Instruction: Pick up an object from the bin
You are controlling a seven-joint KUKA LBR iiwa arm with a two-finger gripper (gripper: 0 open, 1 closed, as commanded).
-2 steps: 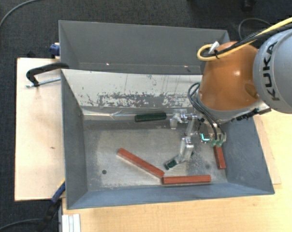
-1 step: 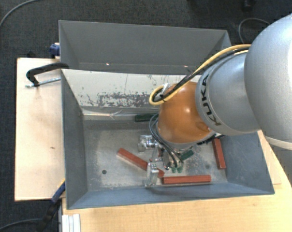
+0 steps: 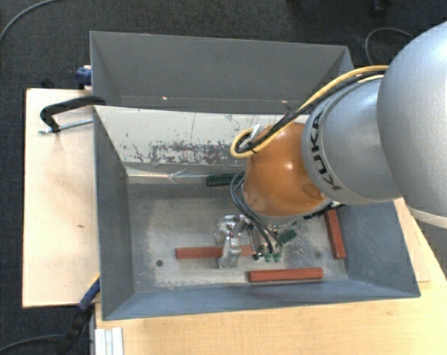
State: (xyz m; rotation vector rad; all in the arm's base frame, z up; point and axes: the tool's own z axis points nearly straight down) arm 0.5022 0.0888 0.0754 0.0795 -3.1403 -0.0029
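Observation:
My gripper is low over the bin floor, near the middle and toward the front. A flat red-brown stick lies on the floor just to its left, running on behind the gripper's metal tip and showing again to the right of it. A second red-brown stick lies along the front wall, to the right of and below the gripper. A third red-brown stick lies lengthwise at the right side of the floor.
A dark green thing lies against the back wall, partly behind the arm's orange cover. A small green piece shows just right of the gripper. The left half of the floor holds most of the first red-brown stick and a small dark speck.

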